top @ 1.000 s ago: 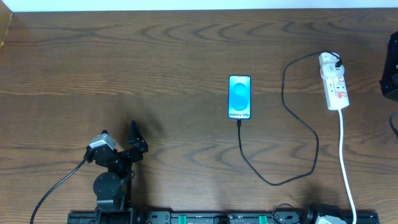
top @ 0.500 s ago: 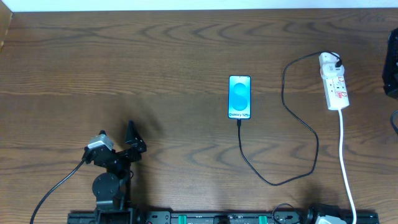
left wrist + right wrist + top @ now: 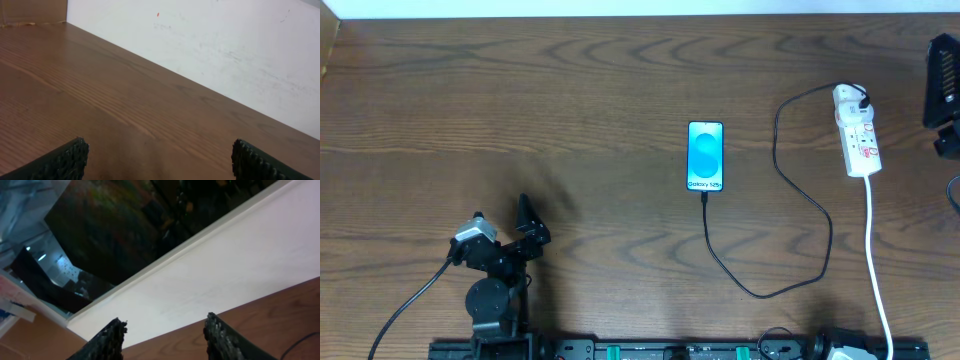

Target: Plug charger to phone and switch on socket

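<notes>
The phone (image 3: 706,155) lies face up in the middle of the table, its blue screen lit. The charger (image 3: 775,285) is a thin black cable whose tip meets the phone's near edge. It loops right and ends at the far end of the white socket (image 3: 857,135). My left gripper (image 3: 527,217) rests low at the near left, far from the phone, and its jaws stand wide apart (image 3: 160,157) with bare wood between them. My right gripper (image 3: 165,330) is open and empty, facing the wall. Its arm (image 3: 941,90) shows as a dark shape at the right edge, beside the socket.
The socket's white lead (image 3: 876,260) runs down to the near table edge. A white wall (image 3: 225,45) borders the far side of the wooden table (image 3: 520,90). A black rail (image 3: 670,350) runs along the near edge, with the left arm's base (image 3: 490,300) on it.
The right arm's dark shape at the right edge has stretched toward the far side. The left gripper has drifted slightly to the near left. Phone, cable and socket have not moved.
</notes>
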`<control>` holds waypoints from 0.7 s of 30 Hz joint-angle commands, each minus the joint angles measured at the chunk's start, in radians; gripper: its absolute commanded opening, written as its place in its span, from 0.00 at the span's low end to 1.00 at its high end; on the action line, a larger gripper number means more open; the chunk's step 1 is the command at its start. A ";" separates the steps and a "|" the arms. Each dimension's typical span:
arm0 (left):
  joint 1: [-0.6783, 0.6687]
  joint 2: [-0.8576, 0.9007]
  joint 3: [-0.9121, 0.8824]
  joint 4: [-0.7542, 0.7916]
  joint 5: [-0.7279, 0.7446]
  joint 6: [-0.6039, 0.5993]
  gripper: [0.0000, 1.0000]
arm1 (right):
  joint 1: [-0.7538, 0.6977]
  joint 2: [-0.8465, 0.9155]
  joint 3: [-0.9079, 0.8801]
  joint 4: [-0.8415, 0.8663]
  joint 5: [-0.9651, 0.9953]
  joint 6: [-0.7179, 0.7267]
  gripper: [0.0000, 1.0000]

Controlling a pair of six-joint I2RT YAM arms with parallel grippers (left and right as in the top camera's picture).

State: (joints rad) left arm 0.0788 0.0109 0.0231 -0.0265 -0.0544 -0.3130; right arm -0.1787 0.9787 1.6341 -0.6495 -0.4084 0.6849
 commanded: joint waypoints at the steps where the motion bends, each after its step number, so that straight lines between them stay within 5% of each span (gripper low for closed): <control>1: 0.005 -0.007 -0.019 -0.040 -0.010 0.013 0.91 | 0.010 -0.006 0.001 0.001 -0.021 0.025 0.65; 3: 0.005 -0.007 -0.019 -0.039 -0.010 0.013 0.91 | 0.010 -0.005 0.001 -0.023 -0.021 0.025 0.99; 21: 0.005 -0.007 -0.019 -0.039 -0.010 0.013 0.91 | 0.010 -0.004 0.001 -0.459 0.067 -0.039 0.99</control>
State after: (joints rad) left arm 0.0788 0.0109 0.0238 -0.0280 -0.0540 -0.3130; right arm -0.1772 0.9787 1.6329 -1.0756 -0.3763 0.6735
